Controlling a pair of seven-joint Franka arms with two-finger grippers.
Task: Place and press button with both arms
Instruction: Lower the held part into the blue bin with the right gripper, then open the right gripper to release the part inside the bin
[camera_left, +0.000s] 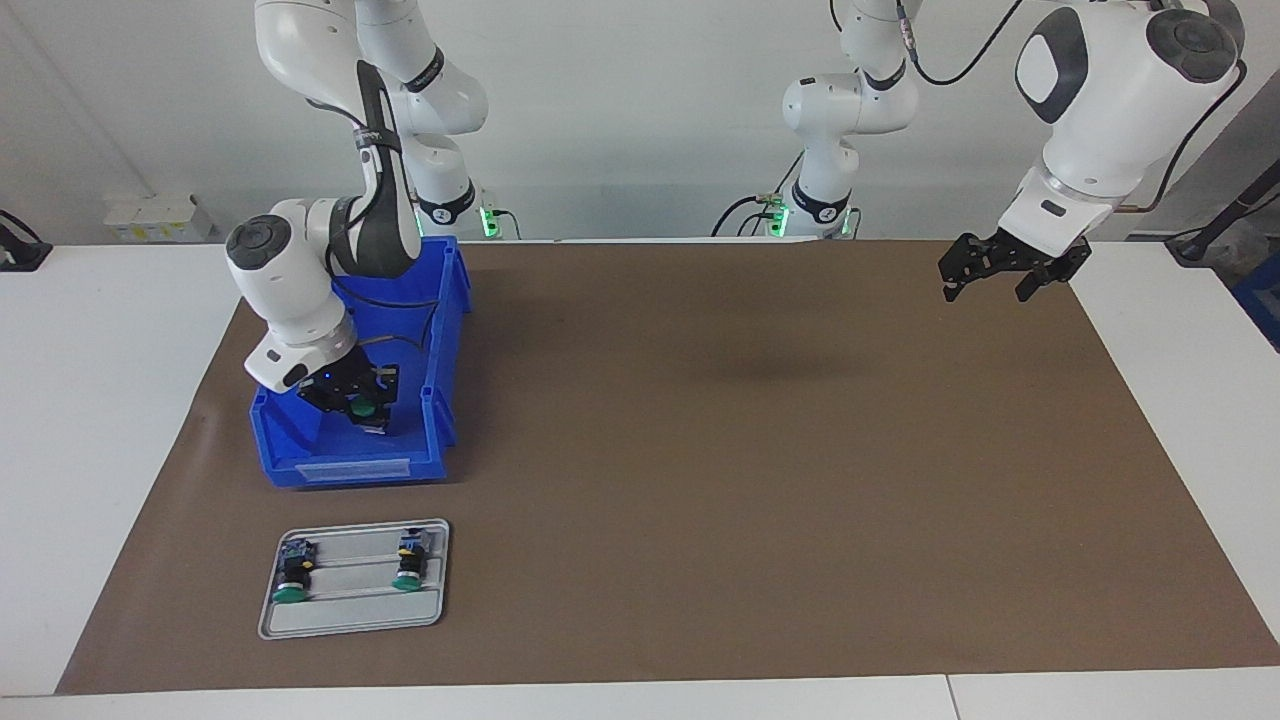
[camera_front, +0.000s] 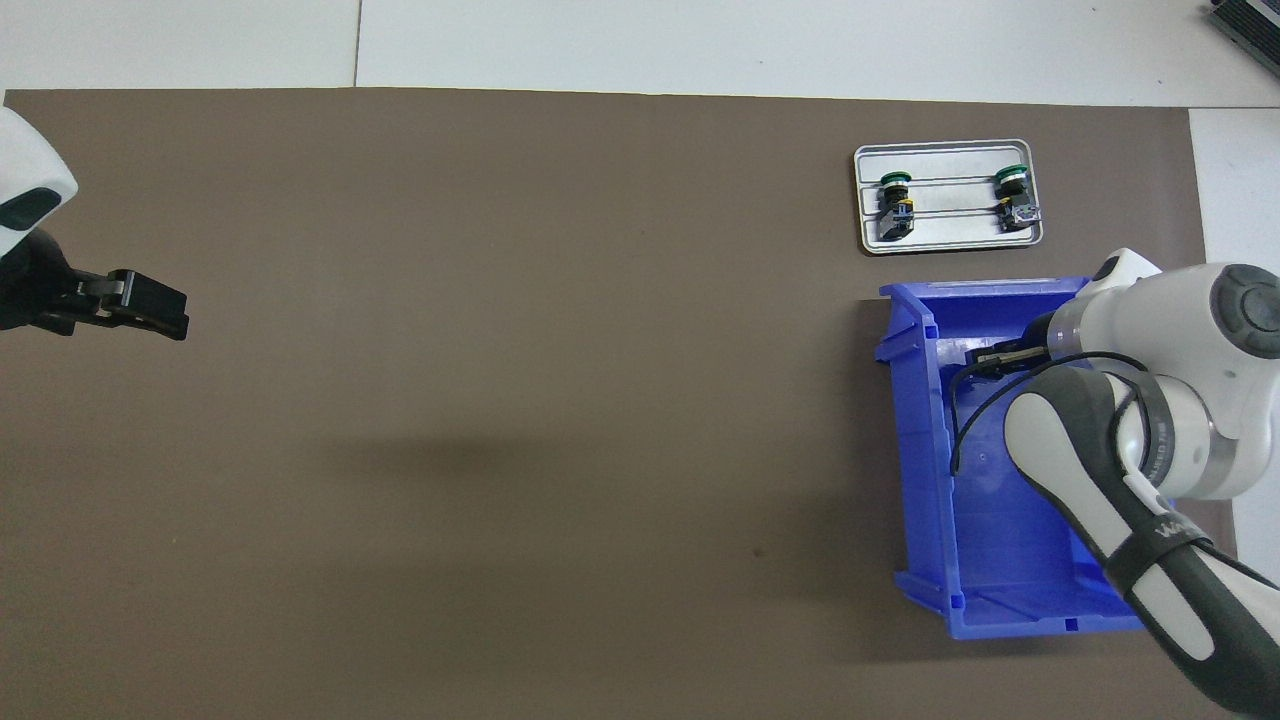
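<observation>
You have three buttons alike, each with a round green cap, a black barrel and a blue-and-yellow terminal end. One button (camera_left: 364, 407) sits between the fingers of the right gripper (camera_left: 358, 409) inside the blue bin (camera_left: 440, 400), its green cap showing; in the overhead view the arm hides it. The other two lie on their sides in the grey tray (camera_left: 350, 622), just beside the bin and farther from the robots. The second button (camera_left: 293, 575) and the third button (camera_left: 408, 565) lie parallel, apart, caps pointing away from the robots.
</observation>
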